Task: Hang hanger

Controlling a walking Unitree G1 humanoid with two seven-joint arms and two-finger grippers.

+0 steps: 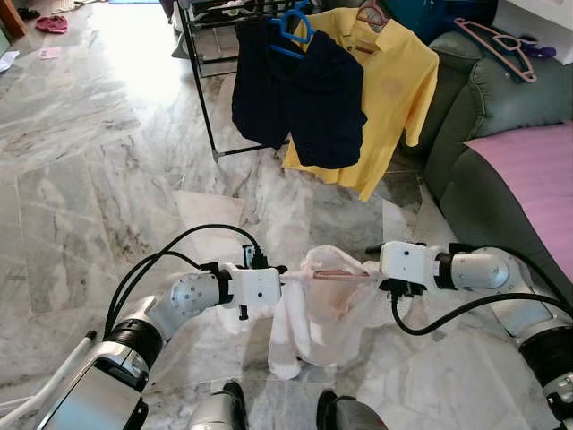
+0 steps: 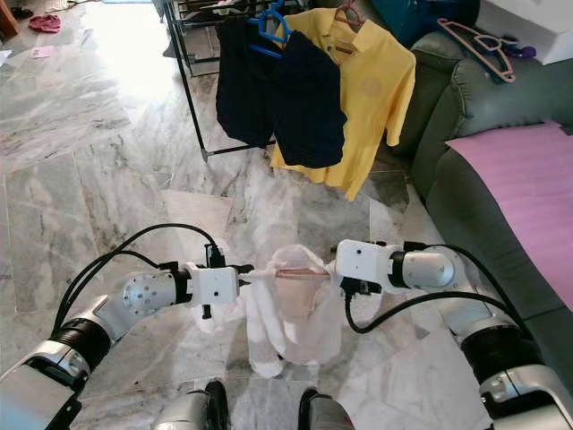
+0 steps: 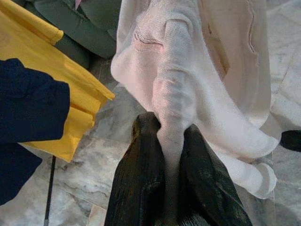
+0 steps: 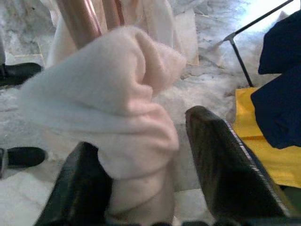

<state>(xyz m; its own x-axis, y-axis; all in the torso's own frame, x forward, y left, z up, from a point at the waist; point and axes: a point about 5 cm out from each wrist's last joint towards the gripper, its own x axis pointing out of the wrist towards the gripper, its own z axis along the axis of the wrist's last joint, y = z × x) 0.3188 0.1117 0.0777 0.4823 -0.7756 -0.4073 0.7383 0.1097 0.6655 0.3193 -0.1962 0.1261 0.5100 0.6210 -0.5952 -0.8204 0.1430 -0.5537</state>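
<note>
Left eye view looks down on a marble floor (image 1: 98, 170) that spreads out ahead of the robot, with a dark green sofa (image 1: 483, 134) along the right side carrying a pink cloth (image 1: 537, 179) on its seat and a spare pink hanger (image 1: 501, 45) on its back. Farther ahead stands a black clothes rack (image 1: 201, 98), already holding a yellow polo shirt (image 1: 394, 98) and a dark navy garment (image 1: 304, 98) on a blue hanger (image 1: 291, 27). Close in front of the robot's body, well short of that rack, a pale pink-white garment (image 1: 318, 313) droops between the two arms, with a copper-coloured hanger (image 1: 327, 274) threaded through its shoulders. The left gripper (image 3: 171, 155) has its jaws closed tight on a bunched fold at one shoulder of the garment. The right gripper (image 4: 155, 155) has the other shoulder's fabric lying between its fingers, which stand fairly wide; one finger presses the cloth while the other sits apart, so whether it truly grips I cannot tell. As to progress, the garment appears to be on its hanger and lifted off the floor, which looks like the early part done. What is left is likely the carry to the rack and hooking the hanger over the rail beside the other clothes.
</note>
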